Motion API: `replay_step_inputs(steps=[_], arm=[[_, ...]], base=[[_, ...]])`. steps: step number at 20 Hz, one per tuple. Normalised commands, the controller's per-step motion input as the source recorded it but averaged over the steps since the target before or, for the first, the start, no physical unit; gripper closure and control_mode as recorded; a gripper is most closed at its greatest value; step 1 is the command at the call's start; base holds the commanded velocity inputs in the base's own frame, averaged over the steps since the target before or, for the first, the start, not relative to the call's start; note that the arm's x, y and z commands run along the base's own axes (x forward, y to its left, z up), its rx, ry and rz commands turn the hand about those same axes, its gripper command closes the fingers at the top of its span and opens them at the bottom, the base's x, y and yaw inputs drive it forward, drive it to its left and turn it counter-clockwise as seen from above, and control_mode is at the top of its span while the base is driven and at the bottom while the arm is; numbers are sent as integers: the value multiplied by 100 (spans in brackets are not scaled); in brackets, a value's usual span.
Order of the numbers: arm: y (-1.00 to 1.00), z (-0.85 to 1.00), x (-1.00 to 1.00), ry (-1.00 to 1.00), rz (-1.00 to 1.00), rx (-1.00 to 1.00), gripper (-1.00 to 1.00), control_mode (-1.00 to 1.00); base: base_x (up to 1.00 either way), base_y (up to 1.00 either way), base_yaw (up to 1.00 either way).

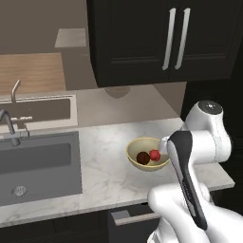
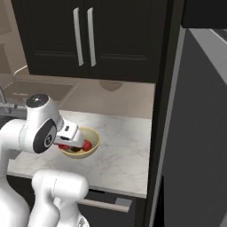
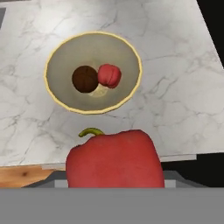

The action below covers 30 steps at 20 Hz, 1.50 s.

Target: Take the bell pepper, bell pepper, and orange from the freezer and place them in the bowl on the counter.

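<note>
The marbled surface [image 1: 109, 175] carries the pale-yellow bowl [image 3: 59, 98], which holds the dark orange [image 3: 85, 78] touching one red bell pepper [image 3: 109, 75]. The claw [image 2: 71, 144], at the bowl's near rim, is clamped on the second bell pepper [image 3: 114, 159]. That pepper's lower part is cut off, the claw's tips hidden behind it.

Dark upper cabinet [image 1: 163, 40] on far wall, two long pale bar handles [image 1: 175, 38] side by side. Beige backsplash [image 1: 128, 102] under cabinet. Grey sink basin [image 1: 38, 166] at left, metal faucet [image 1: 12, 128] on its far edge. Dark base cabinets below, one closed front with a bar handle. Wood surface [image 1: 31, 71] far left. Lighting soft, even.
</note>
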Motion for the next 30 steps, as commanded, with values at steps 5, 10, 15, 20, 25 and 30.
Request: replay_step_inputs(steps=[5, 10, 15, 20, 25, 30], arm=[[8, -25, 24, 13, 0, 0, 100, -100], [11, -15, 33, 7, 0, 0, 100, -100], [4, -5, 48, 8, 0, 0, 100, -100], [0, -15, 26, 9, 0, 0, 100, -100], [0, -36, 16, 5, 0, 0, 100, -100], [0, -31, 13, 6, 0, 0, 100, -100]], base=[[0, 0, 0], [0, 0, 0], [0, 0, 0], [0, 0, 0], [0, 0, 0], [0, 0, 0]])
